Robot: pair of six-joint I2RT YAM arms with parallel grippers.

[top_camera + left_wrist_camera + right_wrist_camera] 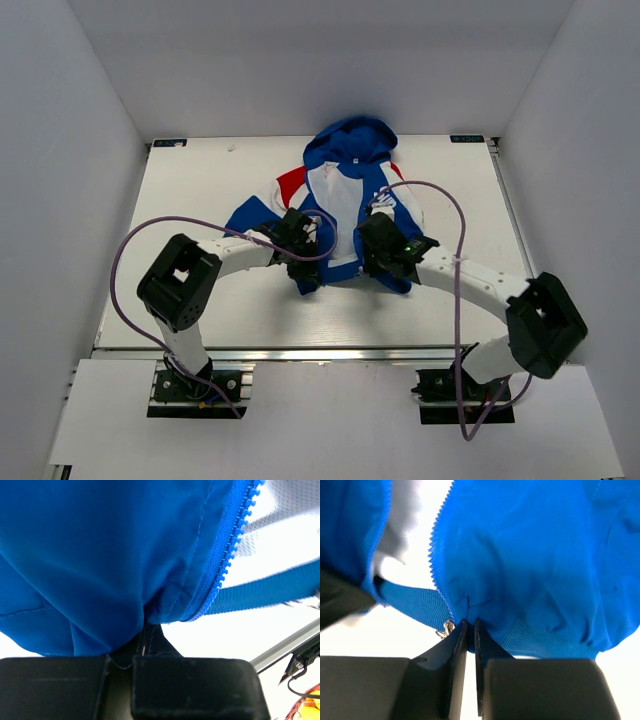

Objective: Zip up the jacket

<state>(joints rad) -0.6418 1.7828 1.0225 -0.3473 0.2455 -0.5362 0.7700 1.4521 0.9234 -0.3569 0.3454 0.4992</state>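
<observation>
The jacket [345,190] lies open on the white table, blue hood at the back and white lining showing. Both grippers sit at its bottom hem. My left gripper [305,270] is shut on a fold of blue fabric [100,555] right beside the lower end of the blue zipper teeth [232,545]. My right gripper [385,262] pinches the other front's blue hem [530,555] between nearly touching fingers [490,645]. A small silver zipper pull [445,628] hangs just left of them, below a row of teeth [436,555]. The left jaw tips [147,625] are buried under cloth.
A metal rail [330,353] runs along the table's near edge and shows again as a rail [285,647] in the left wrist view. White walls enclose the table on three sides. A purple cable [440,190] loops over the jacket's right side.
</observation>
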